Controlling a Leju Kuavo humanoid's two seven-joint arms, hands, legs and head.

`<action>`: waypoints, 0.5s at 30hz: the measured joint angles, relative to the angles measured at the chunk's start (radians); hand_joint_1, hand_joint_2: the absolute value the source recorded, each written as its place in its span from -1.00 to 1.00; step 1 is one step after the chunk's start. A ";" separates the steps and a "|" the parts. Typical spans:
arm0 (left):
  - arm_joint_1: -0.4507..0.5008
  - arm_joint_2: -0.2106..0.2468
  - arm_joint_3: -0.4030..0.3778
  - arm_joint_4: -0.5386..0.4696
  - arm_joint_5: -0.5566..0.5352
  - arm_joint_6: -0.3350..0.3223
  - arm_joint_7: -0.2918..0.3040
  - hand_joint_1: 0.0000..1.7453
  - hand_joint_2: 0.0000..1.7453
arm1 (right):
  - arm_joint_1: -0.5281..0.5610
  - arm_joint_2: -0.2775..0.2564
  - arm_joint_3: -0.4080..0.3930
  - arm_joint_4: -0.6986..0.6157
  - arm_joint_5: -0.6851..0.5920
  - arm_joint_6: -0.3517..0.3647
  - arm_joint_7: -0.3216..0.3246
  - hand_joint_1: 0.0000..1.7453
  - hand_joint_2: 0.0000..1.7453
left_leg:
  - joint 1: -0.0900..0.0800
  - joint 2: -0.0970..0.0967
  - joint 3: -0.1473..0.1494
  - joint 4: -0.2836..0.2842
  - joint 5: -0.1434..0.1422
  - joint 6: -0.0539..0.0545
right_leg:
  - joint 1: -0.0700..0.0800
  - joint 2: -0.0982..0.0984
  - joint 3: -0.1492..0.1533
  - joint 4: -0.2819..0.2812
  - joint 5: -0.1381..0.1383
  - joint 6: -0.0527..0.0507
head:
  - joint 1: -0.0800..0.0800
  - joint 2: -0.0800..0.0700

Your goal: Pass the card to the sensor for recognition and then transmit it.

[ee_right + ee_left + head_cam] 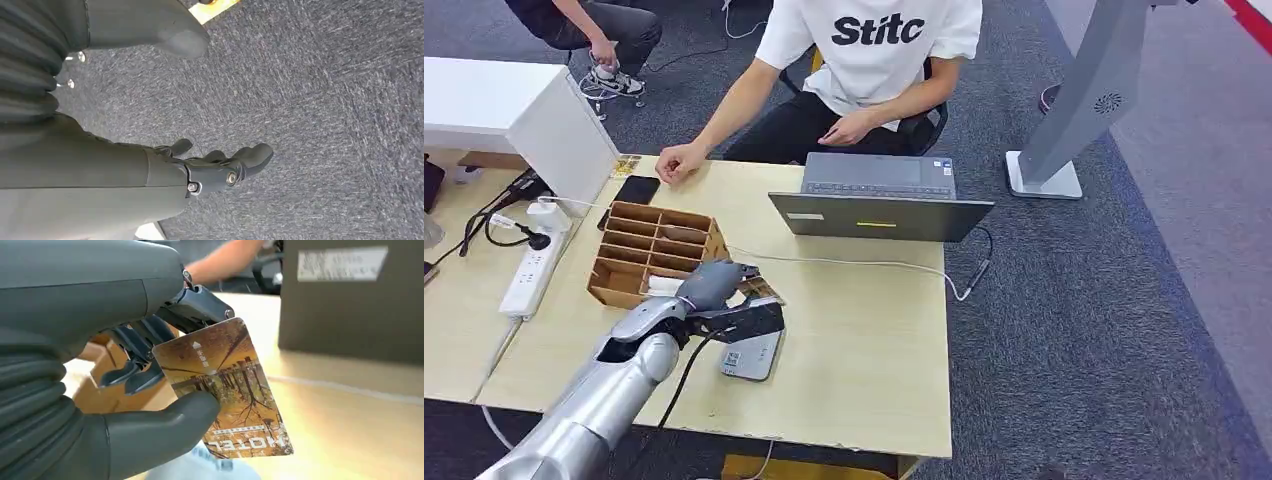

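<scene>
My left hand (719,300) holds a brown hotel card (225,390) with a tree picture, pinched between thumb and fingers. In the head view the card (762,290) pokes out past the hand, just above the grey card sensor (752,356) lying flat on the wooden table. A dark cable runs from my left wrist toward me. My right hand (210,167) hangs over grey carpet, fingers apart, nothing in it.
A cardboard divider box (656,252) stands just left of my hand. An open laptop (879,200) sits at the table's far side, a person seated behind it with a hand (680,163) on the table. A phone (636,190) and power strip (534,268) lie left.
</scene>
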 joint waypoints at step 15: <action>-0.060 0.051 -0.056 0.064 0.027 -0.114 -0.006 1.00 1.00 | -0.005 0.003 0.000 0.000 0.024 -0.002 0.011 -1.00 1.00 | 0.000 0.000 0.000 0.000 0.000 0.000 | 0.000 0.000 0.000 0.000 0.000 0.000 | 0.000 0.000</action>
